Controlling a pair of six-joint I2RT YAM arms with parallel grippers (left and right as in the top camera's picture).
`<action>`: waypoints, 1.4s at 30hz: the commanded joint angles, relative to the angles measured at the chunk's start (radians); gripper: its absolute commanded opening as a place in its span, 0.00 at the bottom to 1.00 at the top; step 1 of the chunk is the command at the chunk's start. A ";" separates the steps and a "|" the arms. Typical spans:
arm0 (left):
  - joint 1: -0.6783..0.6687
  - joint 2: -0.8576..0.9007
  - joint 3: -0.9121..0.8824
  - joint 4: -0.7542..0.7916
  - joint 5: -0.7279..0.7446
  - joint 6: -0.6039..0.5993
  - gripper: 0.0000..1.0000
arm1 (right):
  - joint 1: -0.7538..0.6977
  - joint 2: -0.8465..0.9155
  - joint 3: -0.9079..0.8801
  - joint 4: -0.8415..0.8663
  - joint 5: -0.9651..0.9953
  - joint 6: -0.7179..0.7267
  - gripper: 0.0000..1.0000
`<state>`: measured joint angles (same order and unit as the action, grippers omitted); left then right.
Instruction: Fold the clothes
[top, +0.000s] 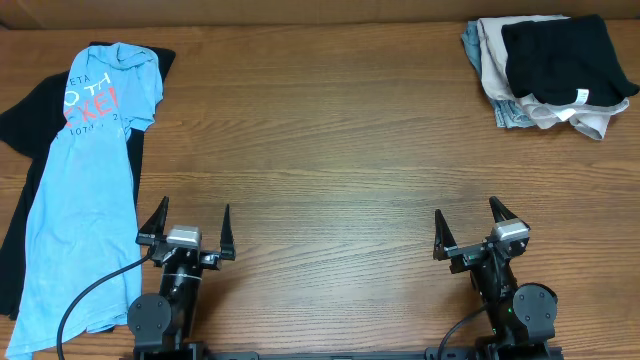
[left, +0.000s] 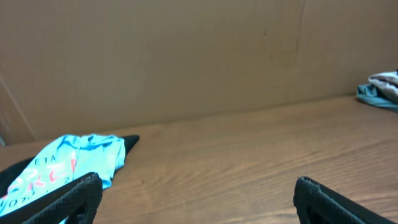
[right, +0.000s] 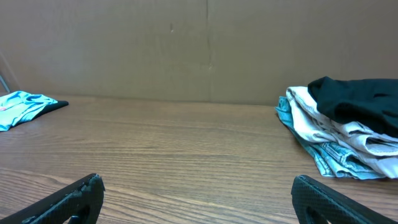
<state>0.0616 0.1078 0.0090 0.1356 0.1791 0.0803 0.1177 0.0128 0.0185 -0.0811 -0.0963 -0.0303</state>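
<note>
Light blue T-shirt (top: 85, 190) lies flat over a black T-shirt (top: 18, 130) at far left; a folded stack (top: 545, 75) sits far right. Left gripper (top: 195, 204) and right gripper (top: 465, 206) stand wide open and empty. The fabric is probably light and limp, best pinched at the hem or shoulder corners.

The overhead view looks straight down on the wooden table (top: 330, 130) from well above, with the grippers and wrists at the frame's lower edge. Each wrist view sits low, near the tabletop, looking level past the left gripper (left: 196, 186) or the right gripper (right: 196, 183) toward the brown back wall (left: 186, 56). All three views share the light blue T-shirt (top: 85, 200) at left and the folded pile (top: 550, 70) at right.
</note>
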 joint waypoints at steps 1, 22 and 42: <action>0.005 -0.063 -0.004 -0.093 -0.023 -0.006 1.00 | -0.003 -0.010 -0.010 0.004 0.010 -0.004 1.00; 0.003 -0.103 -0.004 -0.199 -0.032 0.021 1.00 | -0.003 -0.010 -0.010 0.004 0.010 -0.004 1.00; 0.003 -0.103 -0.004 -0.199 -0.032 0.020 1.00 | -0.003 -0.010 -0.010 0.004 0.010 -0.004 1.00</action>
<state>0.0616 0.0177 0.0082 -0.0605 0.1600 0.0841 0.1177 0.0128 0.0185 -0.0818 -0.0971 -0.0307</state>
